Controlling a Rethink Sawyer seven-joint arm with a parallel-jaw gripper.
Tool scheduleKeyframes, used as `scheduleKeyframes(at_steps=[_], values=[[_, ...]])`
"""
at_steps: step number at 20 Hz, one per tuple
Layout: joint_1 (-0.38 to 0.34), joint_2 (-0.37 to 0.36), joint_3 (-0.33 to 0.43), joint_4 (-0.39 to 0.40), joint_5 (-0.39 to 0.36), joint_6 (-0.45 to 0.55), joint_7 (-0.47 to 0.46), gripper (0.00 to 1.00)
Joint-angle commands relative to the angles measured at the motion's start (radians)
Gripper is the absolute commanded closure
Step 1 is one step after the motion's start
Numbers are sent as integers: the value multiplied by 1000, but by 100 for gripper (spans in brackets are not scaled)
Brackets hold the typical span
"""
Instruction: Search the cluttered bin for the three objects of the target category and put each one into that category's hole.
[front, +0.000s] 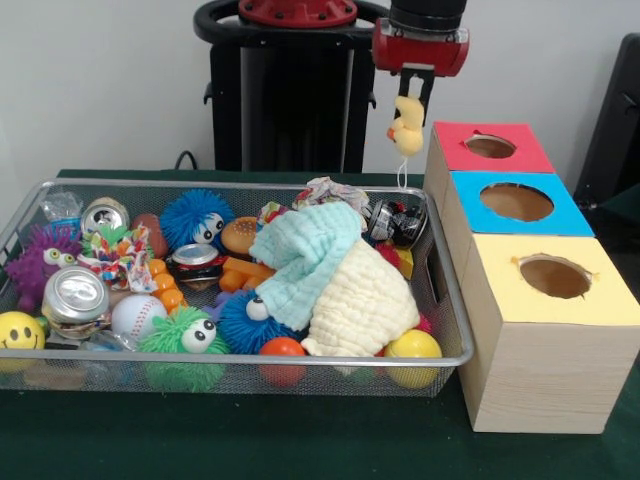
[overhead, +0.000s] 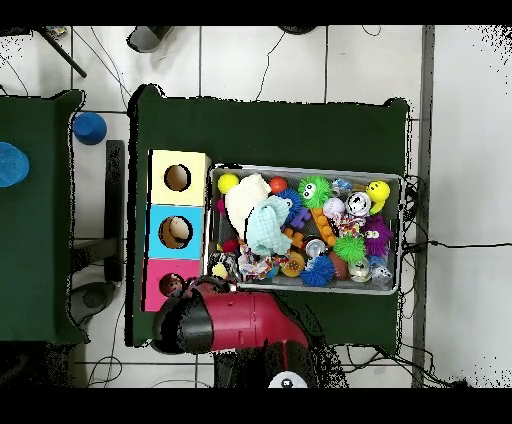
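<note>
Your fingers pinch a light, soft yellow plush apparently by its top.

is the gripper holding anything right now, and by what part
Yes: the gripper holds a small yellow plush animal by its top end; the toy hangs free above the gap between the wire bin and the red box.

The front view sits low and close across the counter, facing the robot's pedestal at 12 o'clock. The overhead view hangs high, looking straight down, with the robot base at 6 o'clock. Both show the wire bin and the three-holed box.
</note>
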Motion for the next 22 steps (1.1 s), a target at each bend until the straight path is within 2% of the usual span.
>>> scheduleKeyframes(at_steps=[1, 10, 14, 18, 22], values=[[27, -19, -38, -13, 90, 74, 247, 100], [84, -49, -74, -39, 153, 150, 237, 100], [96, -22, -88, -50, 159, 135, 228, 100], [122, -31, -107, -43, 176, 138, 235, 100], [160, -33, -126, -68, 194, 174, 256, 100]])
